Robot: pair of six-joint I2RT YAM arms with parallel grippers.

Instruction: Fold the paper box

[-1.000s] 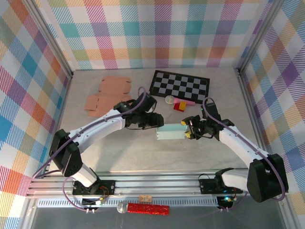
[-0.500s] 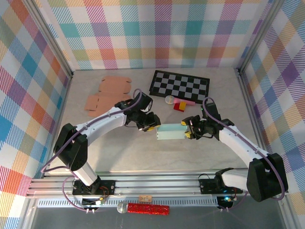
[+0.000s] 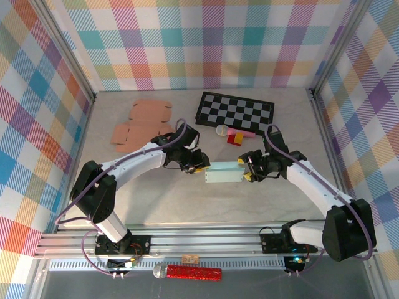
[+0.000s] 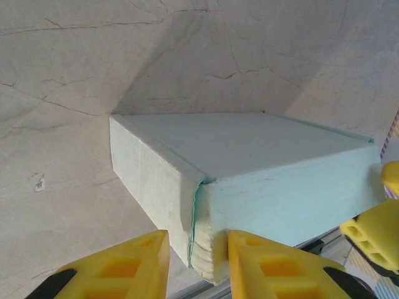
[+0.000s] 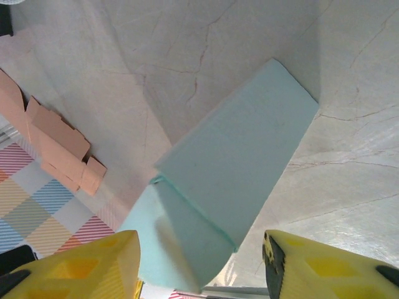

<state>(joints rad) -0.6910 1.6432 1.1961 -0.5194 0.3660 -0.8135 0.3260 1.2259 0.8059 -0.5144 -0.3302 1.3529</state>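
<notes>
The mint-green paper box [image 3: 223,174] lay folded up on its broad face near the middle of the worktop [image 3: 156,205], well apart from the checkered mat [image 3: 235,111] by the far edge and the flat peach cardboard blank [image 3: 142,121] toward the far left corner. The left pincer [image 4: 198,265] sat at the box's left end, its yellow fingers a narrow gap apart and straddling the corner seam unclamped, with a sliver of space beside one finger. The right pincer [image 5: 202,268] stood open around the box's right end, fingers flanking the end flap.
</notes>
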